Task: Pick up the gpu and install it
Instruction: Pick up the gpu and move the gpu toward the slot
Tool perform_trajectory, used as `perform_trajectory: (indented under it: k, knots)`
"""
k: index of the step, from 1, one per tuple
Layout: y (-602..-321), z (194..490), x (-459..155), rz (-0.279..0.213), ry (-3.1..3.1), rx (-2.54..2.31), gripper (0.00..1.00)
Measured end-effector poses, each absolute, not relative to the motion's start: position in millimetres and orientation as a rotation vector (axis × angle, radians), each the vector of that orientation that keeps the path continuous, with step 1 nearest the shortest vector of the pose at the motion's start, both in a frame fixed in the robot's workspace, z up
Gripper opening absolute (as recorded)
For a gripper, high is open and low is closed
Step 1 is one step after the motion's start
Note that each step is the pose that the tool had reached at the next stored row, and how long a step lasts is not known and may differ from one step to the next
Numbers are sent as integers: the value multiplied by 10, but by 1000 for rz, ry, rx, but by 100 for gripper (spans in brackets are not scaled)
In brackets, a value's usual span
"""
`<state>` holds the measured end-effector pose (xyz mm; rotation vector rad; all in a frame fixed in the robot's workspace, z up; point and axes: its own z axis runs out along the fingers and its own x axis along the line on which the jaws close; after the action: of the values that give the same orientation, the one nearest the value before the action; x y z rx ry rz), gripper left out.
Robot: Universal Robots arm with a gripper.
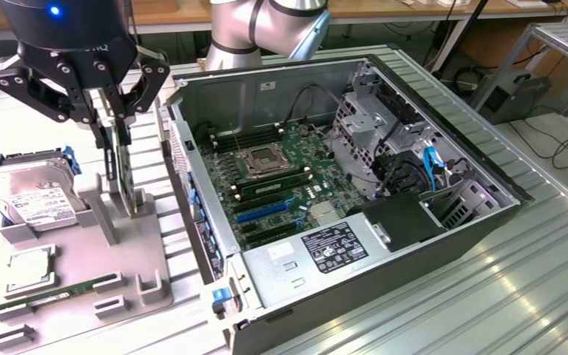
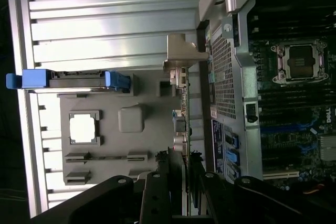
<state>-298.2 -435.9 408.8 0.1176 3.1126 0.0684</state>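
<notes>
The gpu is a thin green card standing on edge over the grey fixture tray. Its lower end sits between the tray's upright posts. My gripper hangs over it at the exterior view's upper left, one finger on each face of the card, shut on its top part. In the wrist view the gpu appears edge-on with its silvery bracket at the far end, and my gripper clamps the near end. The open computer case lies to the exterior view's right, motherboard exposed.
On the tray lie a hard drive, a processor chip and a green memory stick. Blue expansion slots show on the motherboard. The case wall rises close beside the tray. The ribbed metal table spreads around.
</notes>
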Motion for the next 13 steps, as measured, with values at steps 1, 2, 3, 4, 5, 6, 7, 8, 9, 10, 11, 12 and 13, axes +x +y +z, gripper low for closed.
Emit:
perform_trajectory:
  k: [1, 2, 3, 4, 5, 6, 7, 8, 9, 10, 11, 12, 13]
  knots:
    - [-4359, 4097, -2979, 69, 3112, 118, 27]
    - [-4359, 4103, -2975, 69, 3113, 118, 27]
    - [-4359, 4109, -2968, 70, 3112, 118, 27]
    - [-4358, 4114, -2955, 71, 3112, 118, 27]
    - [-4358, 4119, -2934, 73, 3113, 118, 27]
    - [-4358, 4123, -2916, 74, 3113, 118, 27]
    - [-4359, 4125, -2892, 76, 3113, 118, 27]
    - [-4359, 4126, -2869, 78, 3114, 118, 27]
    - [-4359, 4126, -2846, 78, 3114, 118, 27]
    - [-4359, 4126, -2822, 79, 3115, 118, 27]
    - [-4359, 4126, -2780, 80, 3116, 118, 27]
    - [-4359, 4126, -2740, 81, 3117, 118, 27]
    - [-4359, 4126, -2705, 81, 3119, 118, 27]
